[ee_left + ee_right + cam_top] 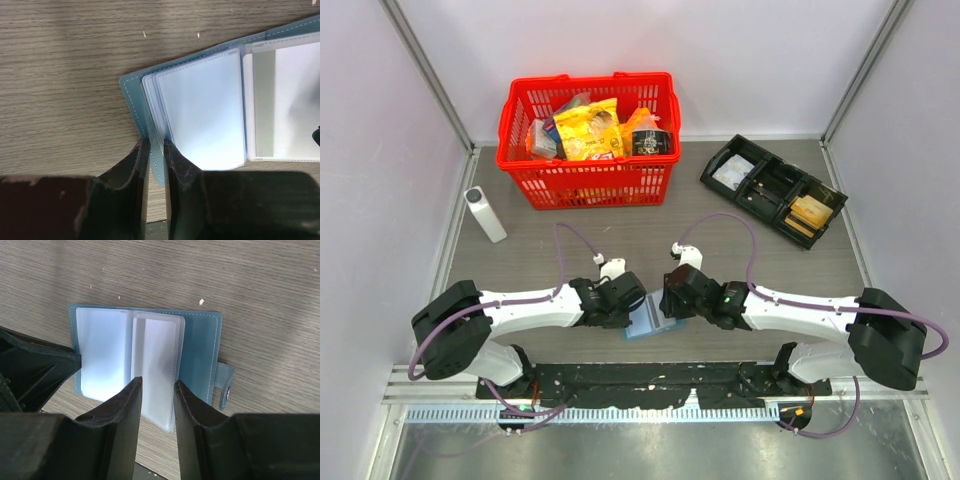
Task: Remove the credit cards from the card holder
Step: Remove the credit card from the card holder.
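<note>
The blue card holder (647, 320) lies open on the table between my two grippers, its clear sleeves (102, 352) fanned out. My left gripper (156, 145) is shut on the left edge of its blue cover (131, 92). Over the loose middle sleeve (156, 362) my right gripper (157, 385) stands open, one finger on each side. The snap tab (225, 385) sticks out on the right. I cannot tell whether any sleeve holds a card. Tan-gold credit cards (808, 213) lie in a compartment of the black tray.
A red basket (588, 185) full of snack packs stands at the back. The black compartment tray (760, 185) sits at the back right. A white bottle (485, 214) stands at the left. Grey walls close in both sides.
</note>
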